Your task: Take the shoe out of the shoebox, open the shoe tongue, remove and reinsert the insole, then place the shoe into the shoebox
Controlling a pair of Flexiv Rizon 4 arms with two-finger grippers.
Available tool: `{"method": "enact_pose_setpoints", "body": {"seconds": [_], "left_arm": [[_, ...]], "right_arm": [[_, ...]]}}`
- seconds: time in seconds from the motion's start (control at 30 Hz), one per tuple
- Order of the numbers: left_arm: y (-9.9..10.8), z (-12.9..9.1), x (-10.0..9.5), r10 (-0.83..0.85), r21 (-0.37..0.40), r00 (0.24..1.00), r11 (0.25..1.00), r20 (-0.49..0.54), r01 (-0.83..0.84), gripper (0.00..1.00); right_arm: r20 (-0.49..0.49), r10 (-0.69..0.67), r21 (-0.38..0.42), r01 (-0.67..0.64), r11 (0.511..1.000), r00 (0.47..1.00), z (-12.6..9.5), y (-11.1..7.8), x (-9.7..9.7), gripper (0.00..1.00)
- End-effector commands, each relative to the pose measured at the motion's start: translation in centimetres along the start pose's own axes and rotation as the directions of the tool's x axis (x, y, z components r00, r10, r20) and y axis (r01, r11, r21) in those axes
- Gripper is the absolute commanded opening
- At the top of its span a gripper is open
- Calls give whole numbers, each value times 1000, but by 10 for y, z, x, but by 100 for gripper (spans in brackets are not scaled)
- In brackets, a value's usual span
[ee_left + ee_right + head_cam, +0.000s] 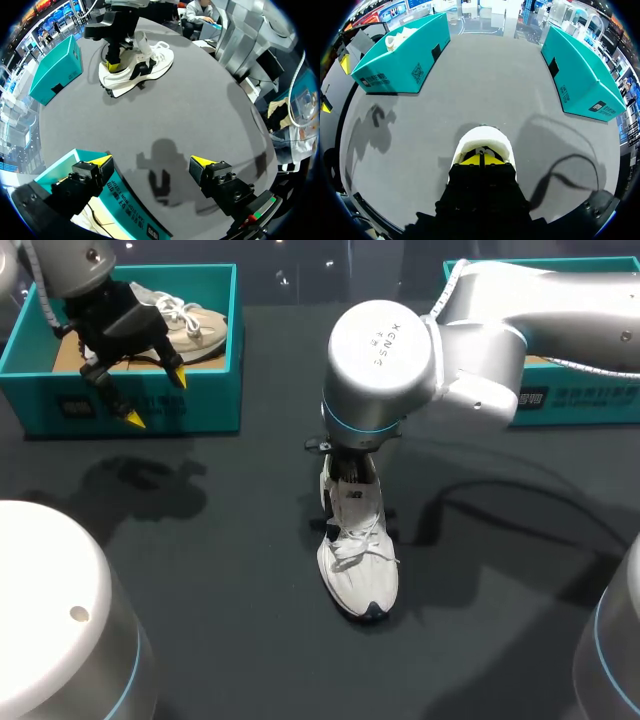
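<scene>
1. The white shoe (358,565) lies near the middle of the dark table (220,540), toe toward the near edge, outside both boxes.
2. The right gripper (481,159) reaches down into the shoe's opening at the heel end. I cannot tell whether it grips anything.
3. Farther off, the left gripper (155,399) hangs open above the front wall of the left shoebox (215,390), which holds a beige shoe (195,325).
4. The right shoebox (570,400) stands at the far right.
</scene>
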State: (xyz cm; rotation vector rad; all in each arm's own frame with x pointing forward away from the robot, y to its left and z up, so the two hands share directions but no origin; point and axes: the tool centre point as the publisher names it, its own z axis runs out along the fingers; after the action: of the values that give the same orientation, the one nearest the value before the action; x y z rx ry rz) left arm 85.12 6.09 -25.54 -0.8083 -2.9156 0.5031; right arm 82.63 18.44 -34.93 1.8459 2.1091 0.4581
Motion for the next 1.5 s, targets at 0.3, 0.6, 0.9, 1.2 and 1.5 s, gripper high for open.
{"method": "enact_pose_setpoints", "body": {"seconds": [0.3, 0.6, 0.9, 1.2, 1.5], "left_arm": [[0, 0, 0, 1, -1, 1000, 1000, -1, -1, 100], [0, 0, 0, 1, -1, 1000, 1000, -1, -1, 100], [0, 0, 0, 1, -1, 1000, 1000, -1, -1, 100], [0, 0, 0, 1, -1, 1000, 1000, -1, -1, 100], [0, 0, 0, 1, -1, 1000, 1000, -1, -1, 100]], "right_arm": [[52, -19, -46, 22, 999, 998, 16, 12, 10, 0], [58, -9, -46, 11, 999, 998, 50, 17, -1, 0], [44, -16, 38, 14, 999, 999, 79, 7, -7, 0], [5, -71, 258, 67, 964, 997, 93, -37, -1, 0], [3, -136, 326, 128, 937, 991, 66, -55, -18, 0]]}}
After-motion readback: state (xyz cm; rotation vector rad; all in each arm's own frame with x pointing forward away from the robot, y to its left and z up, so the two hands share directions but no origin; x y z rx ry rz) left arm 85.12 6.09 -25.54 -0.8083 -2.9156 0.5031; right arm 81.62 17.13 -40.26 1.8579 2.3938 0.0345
